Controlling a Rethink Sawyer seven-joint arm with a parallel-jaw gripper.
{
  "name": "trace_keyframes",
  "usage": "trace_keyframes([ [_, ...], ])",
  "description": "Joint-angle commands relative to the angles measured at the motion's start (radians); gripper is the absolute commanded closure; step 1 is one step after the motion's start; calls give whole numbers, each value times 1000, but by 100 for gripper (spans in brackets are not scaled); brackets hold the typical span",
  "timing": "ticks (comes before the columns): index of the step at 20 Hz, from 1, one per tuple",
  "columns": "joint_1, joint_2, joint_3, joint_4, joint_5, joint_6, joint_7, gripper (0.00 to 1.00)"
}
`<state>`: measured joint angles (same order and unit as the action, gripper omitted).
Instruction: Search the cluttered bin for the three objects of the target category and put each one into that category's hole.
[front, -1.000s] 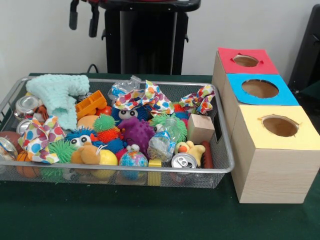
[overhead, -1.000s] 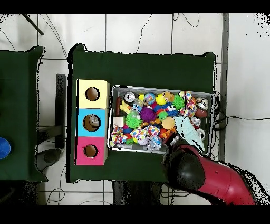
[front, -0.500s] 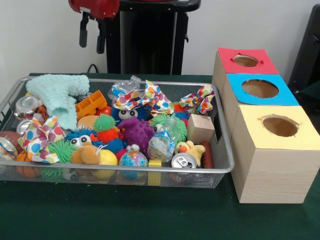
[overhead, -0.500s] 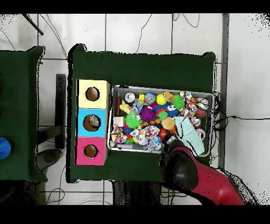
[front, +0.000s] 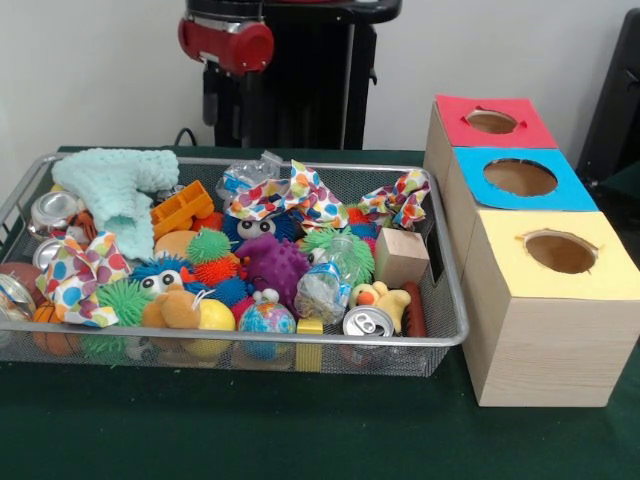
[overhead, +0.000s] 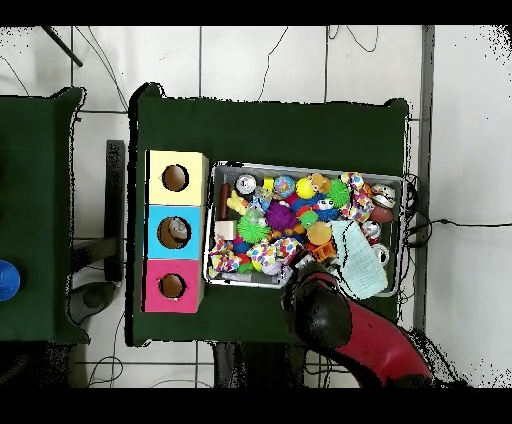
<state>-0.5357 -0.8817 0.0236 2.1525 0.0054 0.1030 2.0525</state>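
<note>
Comparing with one second ago, the arm (front: 226, 44) has travelled along the back side of the bin (front: 300, 340) toward the boxes and has also come lower. In the overhead view its red body (overhead: 322, 316) now covers the bin's near rim more to the middle than before. The gripper (front: 225, 105) hangs empty above the back rim, but it stands dark against the black pedestal, so I cannot tell how wide it is. Nothing in the bin has moved. One crushed plastic bottle lies at the back rim, just beside a dotted cloth (front: 290, 198) and almost under the gripper. A second bottle (front: 322, 287) lies near the front, between the purple ball (front: 272, 262) and a can (front: 367, 322). A third one I cannot find with certainty. The red box's hole (front: 491, 121) is open and well apart from both bottles. I judge that the search is over and the arm is lining up for the back bottle; an object already lies in the blue box.
</note>
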Motion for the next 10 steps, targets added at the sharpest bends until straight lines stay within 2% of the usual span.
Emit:
trace_keyframes([
  [1,51,49,18,72,135,-35,296,0],
  [4,63,58,33,85,154,-74,294,0],
  [10,8,157,86,72,125,-198,263,0],
])
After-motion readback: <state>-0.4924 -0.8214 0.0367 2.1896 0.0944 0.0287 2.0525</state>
